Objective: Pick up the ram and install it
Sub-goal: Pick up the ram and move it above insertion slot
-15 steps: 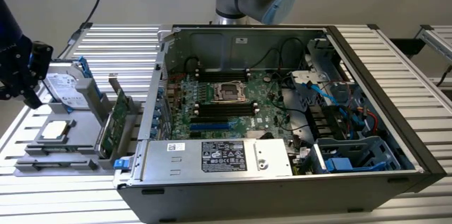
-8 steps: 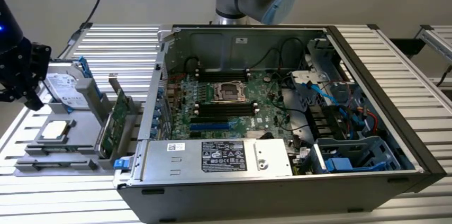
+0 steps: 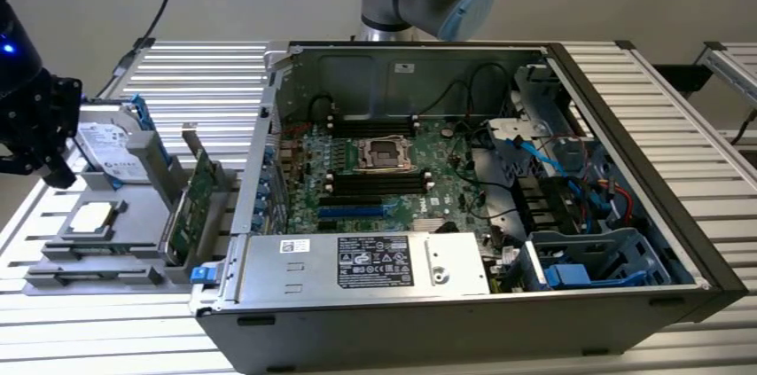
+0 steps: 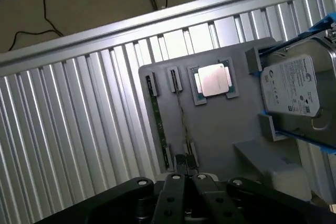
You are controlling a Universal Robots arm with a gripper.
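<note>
Ram (image 4: pixel 159 123) edgewise in holder (image 4: pixel 223 129); closed pincer (image 4: pixel 184 171) near its end.

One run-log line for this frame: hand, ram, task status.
hand: shut, empty | position: above grey holder | ram: on edge in holder slot, untouched | install: not done

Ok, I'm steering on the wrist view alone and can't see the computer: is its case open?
Observer: Yes, the computer case lies open, with the motherboard exposed.
Operator: Where is the gripper relative to it?
Observer: The gripper is outside the case, at the exterior view's left, beside the hard drive.
Operator: Any memory slots visible?
Observer: Yes, black slots lie on either side of the CPU socket.
</note>
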